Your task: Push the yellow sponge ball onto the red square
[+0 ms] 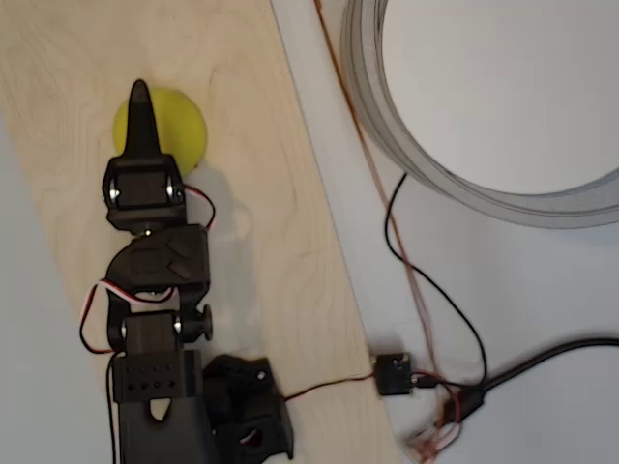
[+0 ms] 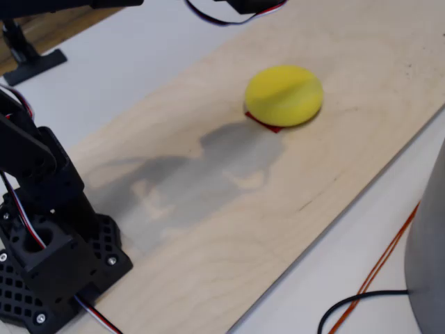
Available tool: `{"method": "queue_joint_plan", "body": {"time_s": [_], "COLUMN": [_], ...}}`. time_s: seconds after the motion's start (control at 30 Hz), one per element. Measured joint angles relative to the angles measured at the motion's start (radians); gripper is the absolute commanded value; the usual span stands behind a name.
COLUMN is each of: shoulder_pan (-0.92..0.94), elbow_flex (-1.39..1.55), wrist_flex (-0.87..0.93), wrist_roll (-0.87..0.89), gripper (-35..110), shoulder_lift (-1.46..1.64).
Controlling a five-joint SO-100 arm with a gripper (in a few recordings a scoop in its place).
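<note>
In the overhead view, the black 3D-printed arm (image 1: 155, 290) rises from its base at the lower left edge of the pale plywood board (image 1: 271, 193) and reaches up the picture. Its gripper (image 1: 140, 111) tapers to a dark point lying across the left part of the bright yellow, matte, round sponge ball (image 1: 179, 130); the fingers appear pressed together into one narrow tip, with no gap visible between them and nothing held. Red, white and black wires (image 1: 198, 198) loop along the arm's joints.

In the fixed view, the arm's black lattice base (image 2: 49, 271) sits at the lower left, and its shadow (image 2: 208, 167) stretches across the board toward the ball. The one yellow ball (image 2: 284, 95) rests on top of the one small flat red square (image 2: 268, 124), so that only a thin red sliver and corner show beneath the ball's lower left edge. Nothing else lies on the board around the ball.

Further right in the overhead view, on the white tabletop (image 1: 542, 280), a thin orange wire (image 1: 372, 164) runs down beside the board's edge, a black cable (image 1: 426, 280) curves to a small black connector box (image 1: 394, 373), and a thicker black cable (image 1: 551, 353) leaves to the right. A large grey ring-shaped rim (image 1: 406, 145) curves across the upper right corner.
</note>
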Motion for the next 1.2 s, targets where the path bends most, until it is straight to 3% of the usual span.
{"method": "queue_joint_plan", "body": {"time_s": [0.3, 0.87, 1.03, 1.2], "shoulder_pan": [0.002, -0.011, -0.009, -0.021], "elbow_flex": [-0.032, -0.094, -0.107, -0.107], "wrist_flex": [-0.172, -0.219, -0.238, -0.239], "wrist_roll": [-0.077, -0.115, -0.117, -0.135], "gripper": [0, 2, 31, 72], "shoulder_lift": [-0.038, -0.091, -0.109, -0.109]}}
